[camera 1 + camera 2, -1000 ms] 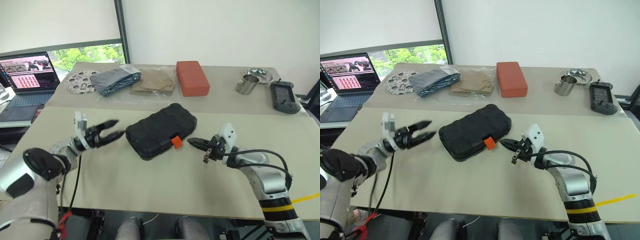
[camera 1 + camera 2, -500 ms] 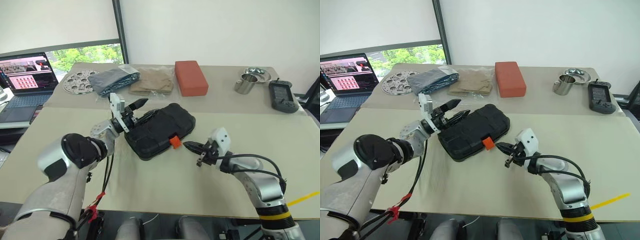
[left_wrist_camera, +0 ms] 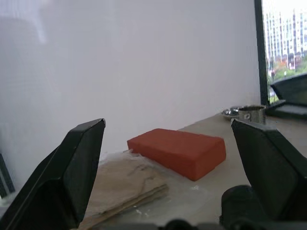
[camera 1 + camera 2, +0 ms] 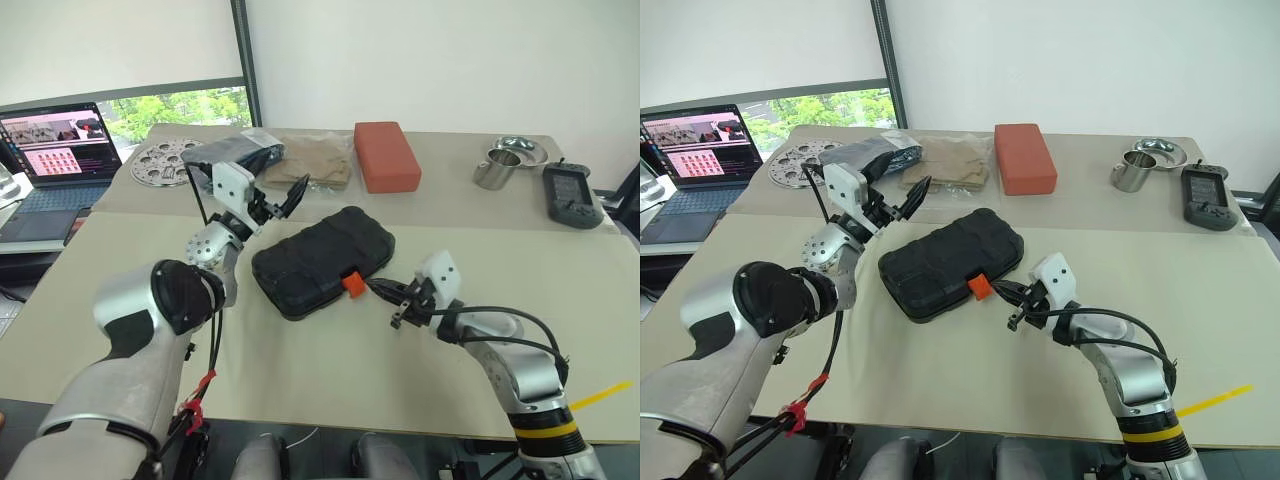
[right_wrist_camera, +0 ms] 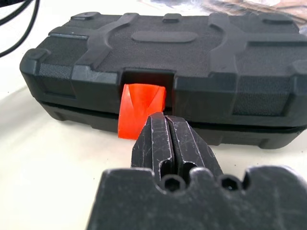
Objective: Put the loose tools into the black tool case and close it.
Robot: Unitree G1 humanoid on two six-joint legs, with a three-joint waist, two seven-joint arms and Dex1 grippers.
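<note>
Right wrist view first: black tool case [image 5: 192, 62] lying flat with its lid down, orange latch [image 5: 141, 108] poking out from the front edge rather than snapped flush. From the head views, sits near the middle of the bench [image 4: 300, 370], turned at a slant, latch [image 4: 352, 284] facing the right arm [image 4: 500, 345]. No loose screwdrivers or tape roll to be seen on the bench around it, so probably already packed inside; judged as the last step, pressing the latch home.

To do that well: keep the right jaws pressed together as a single blunt tip, meet the latch square on its face rather than its corner, and push toward the case wall until flush. Steady the case from the far side, since likely to slide on the smooth bench under a sideways push. Avoid hooking under the latch, which would lift the lid again.

Right jaws fully shut on nothing, tip just beside the latch, possibly touching; forearm low over the bench, pointing roughly level and inward. Left jaws spread wide and empty, raised above the back left corner of the case, tilted upward toward the red block [image 4: 385, 155] and the folded cloths [image 4: 305, 162] beyond, not touching the case.
</note>
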